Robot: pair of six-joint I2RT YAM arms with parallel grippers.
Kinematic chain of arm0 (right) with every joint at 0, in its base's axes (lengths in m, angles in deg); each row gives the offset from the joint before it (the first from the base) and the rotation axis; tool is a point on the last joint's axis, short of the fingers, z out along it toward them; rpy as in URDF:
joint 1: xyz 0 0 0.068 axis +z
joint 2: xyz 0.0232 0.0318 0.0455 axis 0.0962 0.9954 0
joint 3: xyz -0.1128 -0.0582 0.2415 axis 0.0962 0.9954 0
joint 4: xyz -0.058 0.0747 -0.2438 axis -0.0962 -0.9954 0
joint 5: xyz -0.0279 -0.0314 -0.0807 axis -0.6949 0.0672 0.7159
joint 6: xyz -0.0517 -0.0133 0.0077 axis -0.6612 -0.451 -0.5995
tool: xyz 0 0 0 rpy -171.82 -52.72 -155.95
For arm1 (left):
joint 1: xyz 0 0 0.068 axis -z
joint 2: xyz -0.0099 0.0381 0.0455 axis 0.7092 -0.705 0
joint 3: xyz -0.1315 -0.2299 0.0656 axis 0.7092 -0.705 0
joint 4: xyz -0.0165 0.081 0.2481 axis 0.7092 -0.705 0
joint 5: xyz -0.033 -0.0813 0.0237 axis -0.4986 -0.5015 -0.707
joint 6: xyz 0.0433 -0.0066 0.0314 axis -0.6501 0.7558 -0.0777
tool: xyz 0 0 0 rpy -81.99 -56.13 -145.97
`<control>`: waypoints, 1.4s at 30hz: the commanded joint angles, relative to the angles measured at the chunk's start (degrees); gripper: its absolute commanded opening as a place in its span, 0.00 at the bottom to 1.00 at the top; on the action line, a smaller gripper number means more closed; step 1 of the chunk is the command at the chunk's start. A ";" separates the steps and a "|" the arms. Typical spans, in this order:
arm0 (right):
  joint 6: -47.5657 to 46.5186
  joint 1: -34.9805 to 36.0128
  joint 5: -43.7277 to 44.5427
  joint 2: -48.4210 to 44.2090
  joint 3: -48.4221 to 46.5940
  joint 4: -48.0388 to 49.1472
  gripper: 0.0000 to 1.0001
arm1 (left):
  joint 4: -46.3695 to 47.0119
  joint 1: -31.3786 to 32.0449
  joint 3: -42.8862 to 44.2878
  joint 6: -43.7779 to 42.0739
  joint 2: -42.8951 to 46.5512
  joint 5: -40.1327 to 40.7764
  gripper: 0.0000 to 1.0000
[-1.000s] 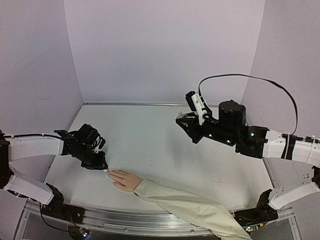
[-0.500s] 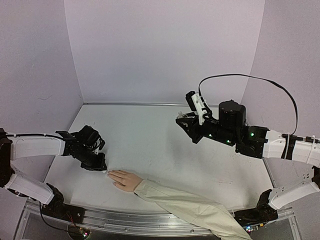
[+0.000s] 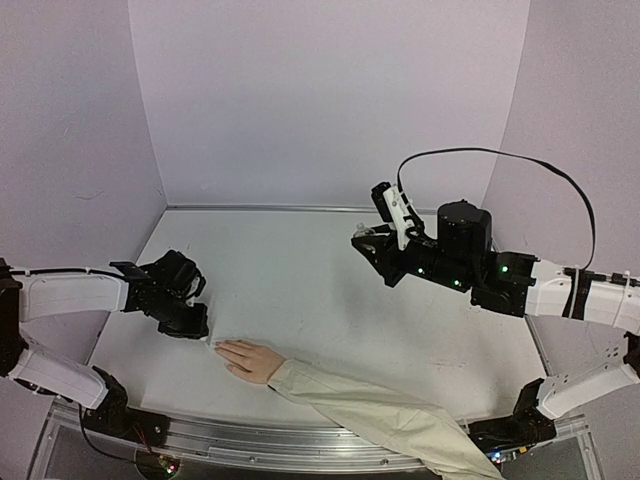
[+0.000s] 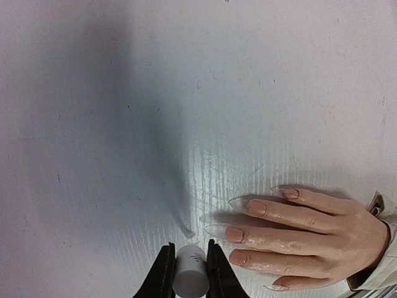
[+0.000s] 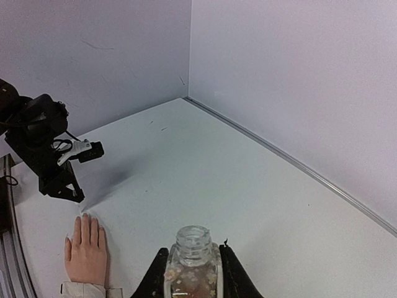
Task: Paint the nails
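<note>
The pale mannequin hand [image 3: 250, 360] lies palm down near the table's front, its beige sleeve [image 3: 370, 415] running right. In the left wrist view its nails [image 4: 234, 234] are pinkish with long clear tips, pointing left. My left gripper [image 3: 198, 333] is shut on a white cap [image 4: 190, 278], just left of the fingertips; a thin brush [image 4: 186, 228] reaches from it toward the table. My right gripper [image 3: 372, 240] is raised at mid right, shut on an open clear bottle [image 5: 192, 261] with flecks inside.
Lilac walls close the table at the back and both sides. A metal rail [image 3: 300, 445] runs along the near edge. A black cable [image 3: 500, 155] arcs over the right arm. The hand also shows in the right wrist view [image 5: 85, 248].
My left gripper has shifted slightly to the left, away from the fingertips, with the cap still in it. The right arm and the hand have not moved.
</note>
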 commanded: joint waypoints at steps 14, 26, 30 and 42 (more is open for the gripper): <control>-0.22 0.02 -0.60 -0.78 -2.15 3.95 0.00 | -0.42 -0.11 2.19 0.57 4.35 -8.71 0.00; -0.01 0.02 -0.42 -0.97 -1.86 3.98 0.00 | 0.80 -0.05 1.88 0.44 2.67 -7.04 0.00; 0.02 0.00 -0.34 -0.97 -1.78 3.94 0.00 | 1.05 -0.05 2.01 0.41 2.58 -6.29 0.00; 0.37 0.02 -0.38 -1.06 -1.55 3.97 0.00 | 2.21 -0.05 1.76 0.48 1.40 -4.49 0.00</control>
